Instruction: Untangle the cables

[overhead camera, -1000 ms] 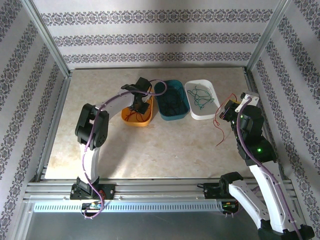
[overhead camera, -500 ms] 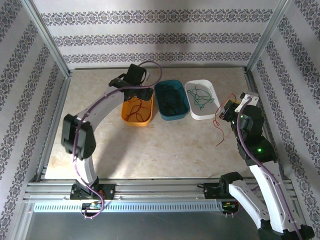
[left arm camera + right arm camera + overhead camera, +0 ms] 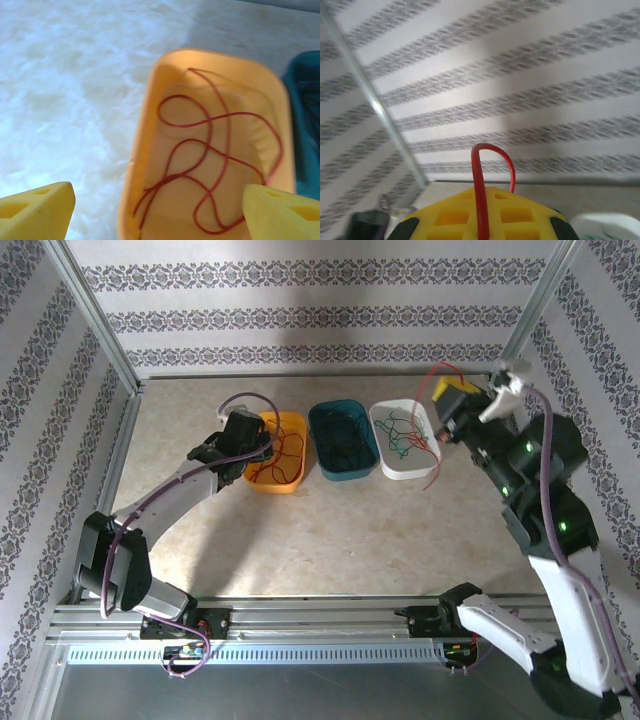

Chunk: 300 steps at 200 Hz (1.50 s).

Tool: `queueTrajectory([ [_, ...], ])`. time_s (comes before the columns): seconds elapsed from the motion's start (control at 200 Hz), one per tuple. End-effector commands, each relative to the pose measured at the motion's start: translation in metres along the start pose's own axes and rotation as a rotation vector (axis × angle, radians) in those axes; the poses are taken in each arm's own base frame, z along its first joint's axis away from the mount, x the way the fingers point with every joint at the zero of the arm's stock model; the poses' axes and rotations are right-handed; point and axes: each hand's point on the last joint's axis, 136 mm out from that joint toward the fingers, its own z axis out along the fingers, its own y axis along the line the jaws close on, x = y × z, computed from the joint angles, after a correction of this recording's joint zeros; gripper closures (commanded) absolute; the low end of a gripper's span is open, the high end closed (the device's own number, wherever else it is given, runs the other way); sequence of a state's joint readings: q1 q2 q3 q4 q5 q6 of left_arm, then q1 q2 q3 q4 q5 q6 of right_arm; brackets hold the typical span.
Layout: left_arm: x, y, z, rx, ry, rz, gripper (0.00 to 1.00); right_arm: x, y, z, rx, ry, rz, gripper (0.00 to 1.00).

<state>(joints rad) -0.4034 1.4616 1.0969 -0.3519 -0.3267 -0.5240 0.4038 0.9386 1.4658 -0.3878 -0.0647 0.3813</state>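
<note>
Most of the cables lie sorted in three trays. A red cable (image 3: pixel 215 150) lies in loose loops in the orange tray (image 3: pixel 292 424) (image 3: pixel 142 150). My left gripper (image 3: pixel 258 448) (image 3: pixel 157 220) hovers open over that tray's near-left end, its yellow fingertips (image 3: pixel 35 210) wide apart with nothing between them. Dark cables (image 3: pixel 345 452) sit in the teal tray (image 3: pixel 325 416), and a green cable (image 3: pixel 402 435) in the white tray (image 3: pixel 392 470). My right gripper (image 3: pixel 440 422) (image 3: pixel 481 220) is raised beside the white tray, shut on another red cable (image 3: pixel 439 455) (image 3: pixel 480 190) that arcs above it and hangs down.
The three trays stand in a row at the back middle of the beige table (image 3: pixel 330 530). Patterned walls and metal frame posts (image 3: pixel 530 310) close in the sides and back. The teal tray's edge (image 3: pixel 305 125) is just right of the orange one.
My left gripper opened, leaving a red cable in the orange tray, and drew back toward the left. My right arm rose and swung toward the back, carrying its red cable off the table.
</note>
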Motion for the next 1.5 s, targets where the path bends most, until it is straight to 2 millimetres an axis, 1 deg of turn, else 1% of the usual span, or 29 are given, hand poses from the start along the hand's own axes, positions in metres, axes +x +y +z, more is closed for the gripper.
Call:
queueTrajectory([
  [0.0,-0.024,0.035,-0.023,-0.098,-0.113,-0.170,0.13,0.028,0.040,0.046,-0.201,0.166,0.089,1.00],
  [0.08,-0.027,0.050,-0.035,-0.134,-0.150,-0.197,0.12,0.035,0.055,0.073,-0.254,0.210,0.125,1.00],
  [0.165,-0.029,0.063,-0.045,-0.157,-0.176,-0.214,0.12,0.038,0.071,0.099,-0.312,0.244,0.174,1.00],
  [0.285,-0.027,0.072,-0.053,-0.166,-0.183,-0.221,0.12,0.044,0.093,0.127,-0.382,0.271,0.197,1.00],
  [0.37,-0.025,0.075,-0.055,-0.169,-0.181,-0.220,0.12,0.057,0.099,0.146,-0.394,0.305,0.207,1.00],
  [0.41,-0.026,0.075,-0.056,-0.168,-0.181,-0.220,0.12,0.066,0.098,0.156,-0.389,0.323,0.216,1.00],
  [0.485,-0.026,0.075,-0.057,-0.167,-0.182,-0.222,0.12,0.092,0.093,0.175,-0.371,0.376,0.245,1.00],
  [0.56,-0.028,0.073,-0.057,-0.159,-0.183,-0.220,0.12,0.124,0.083,0.196,-0.334,0.431,0.268,1.00],
  [0.64,-0.030,0.073,-0.058,-0.159,-0.185,-0.216,0.12,0.165,0.071,0.216,-0.294,0.506,0.287,1.00],
  [0.73,-0.031,0.072,-0.059,-0.157,-0.187,-0.215,0.12,0.210,0.057,0.233,-0.242,0.588,0.310,1.00],
  [0.825,-0.032,0.071,-0.059,-0.148,-0.188,-0.219,0.12,0.254,0.047,0.244,-0.190,0.668,0.301,1.00],
  [0.92,-0.030,0.071,-0.058,-0.146,-0.181,-0.219,0.12,0.291,0.041,0.250,-0.149,0.740,0.273,1.00],
  [0.98,-0.030,0.070,-0.059,-0.141,-0.181,-0.218,0.12,0.310,0.037,0.251,-0.113,0.777,0.256,1.00],
  [1.08,-0.030,0.070,-0.059,-0.138,-0.180,-0.206,0.12,0.335,0.027,0.253,-0.054,0.808,0.217,1.00],
  [1.175,-0.030,0.070,-0.060,-0.142,-0.179,-0.192,0.12,0.350,0.017,0.254,0.003,0.831,0.129,1.00],
  [1.25,-0.031,0.070,-0.061,-0.141,-0.180,-0.187,0.12,0.358,0.006,0.254,0.063,0.841,0.052,1.00],
  [1.374,-0.032,0.068,-0.061,-0.134,-0.179,-0.182,0.11,0.366,-0.011,0.257,0.141,0.843,-0.036,1.00],
  [1.494,-0.035,0.066,-0.061,-0.129,-0.179,-0.169,0.11,0.370,-0.021,0.262,0.203,0.850,-0.144,1.00],
])
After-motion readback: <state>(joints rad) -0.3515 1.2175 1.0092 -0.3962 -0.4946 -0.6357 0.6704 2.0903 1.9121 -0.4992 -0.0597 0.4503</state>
